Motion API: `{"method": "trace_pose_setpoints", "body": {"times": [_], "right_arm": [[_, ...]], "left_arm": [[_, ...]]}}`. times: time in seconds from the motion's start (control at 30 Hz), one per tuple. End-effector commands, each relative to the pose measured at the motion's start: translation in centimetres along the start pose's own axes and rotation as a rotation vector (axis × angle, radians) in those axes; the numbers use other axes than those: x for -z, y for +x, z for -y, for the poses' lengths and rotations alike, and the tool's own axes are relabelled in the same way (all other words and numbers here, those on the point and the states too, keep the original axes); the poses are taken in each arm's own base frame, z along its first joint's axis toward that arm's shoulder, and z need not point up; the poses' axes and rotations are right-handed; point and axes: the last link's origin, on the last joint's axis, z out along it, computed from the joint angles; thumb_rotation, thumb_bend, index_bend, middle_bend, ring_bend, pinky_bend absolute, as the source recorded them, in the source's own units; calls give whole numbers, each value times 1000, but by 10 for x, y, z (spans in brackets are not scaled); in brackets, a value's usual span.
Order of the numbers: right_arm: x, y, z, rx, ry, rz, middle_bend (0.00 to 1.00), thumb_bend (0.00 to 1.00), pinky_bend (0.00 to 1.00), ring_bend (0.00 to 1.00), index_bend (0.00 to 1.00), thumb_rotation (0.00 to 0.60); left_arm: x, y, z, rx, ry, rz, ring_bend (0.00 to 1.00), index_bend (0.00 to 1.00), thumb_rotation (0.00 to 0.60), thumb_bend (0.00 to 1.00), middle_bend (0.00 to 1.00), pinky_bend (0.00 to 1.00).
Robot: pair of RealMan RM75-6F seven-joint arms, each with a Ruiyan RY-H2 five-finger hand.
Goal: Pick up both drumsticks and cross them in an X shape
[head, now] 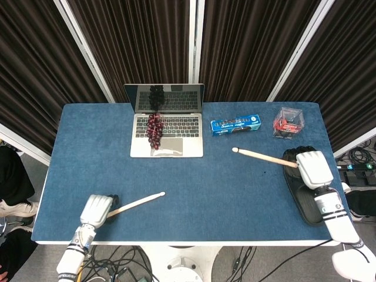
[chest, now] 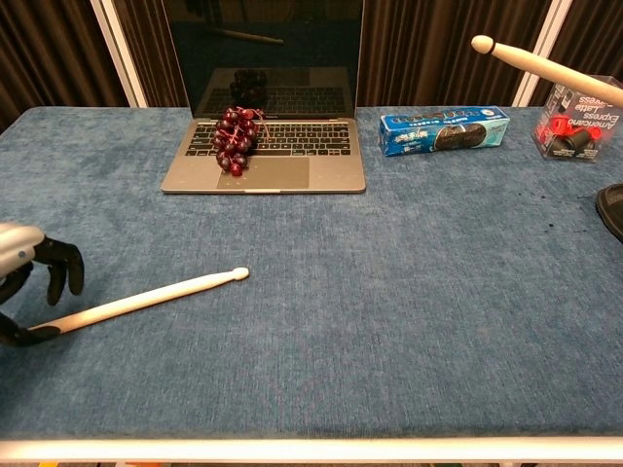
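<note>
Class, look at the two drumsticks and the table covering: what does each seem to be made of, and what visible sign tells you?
Drumsticks: probably unvarnished wood, being pale cream, matte, with turned rounded tips. Table covering: apparently a blue fabric such as felt or short-pile carpet, given its mottled, non-reflective texture.

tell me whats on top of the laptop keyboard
A bunch of dark red grapes lies on the open laptop, across the keyboard's left-middle and down toward the trackpad. The keys under the bunch are covered and cannot be seen.

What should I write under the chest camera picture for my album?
Left hand reaches the butt of the drumstick on the table, while the raised drumstick pokes in above the cookie box.
</note>
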Motion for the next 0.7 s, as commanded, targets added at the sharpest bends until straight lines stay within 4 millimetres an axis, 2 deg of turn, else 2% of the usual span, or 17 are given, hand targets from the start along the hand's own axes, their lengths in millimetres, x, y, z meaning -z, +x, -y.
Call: {"method": "trace_pose_setpoints", "body": {"times": [0.03, 0.4, 0.7], "right_arm": [[1, -1, 0, -1, 0, 1, 613, 642, 370, 382, 615, 600], [3, -3, -2, -13, -4, 3, 613, 642, 370, 383, 616, 600], [4, -6, -2, -15, -6, 12, 613, 643, 370, 382, 616, 600]], "left_arm": [[-2, -4, 0, -27, 23, -2, 741, 428, 600, 221, 486, 876], [-7, -11, 1, -39, 55, 31, 750, 429, 600, 208, 481, 876], [-10, -10, 2, -40, 42, 18, 754, 459, 600, 276, 502, 876]]}}
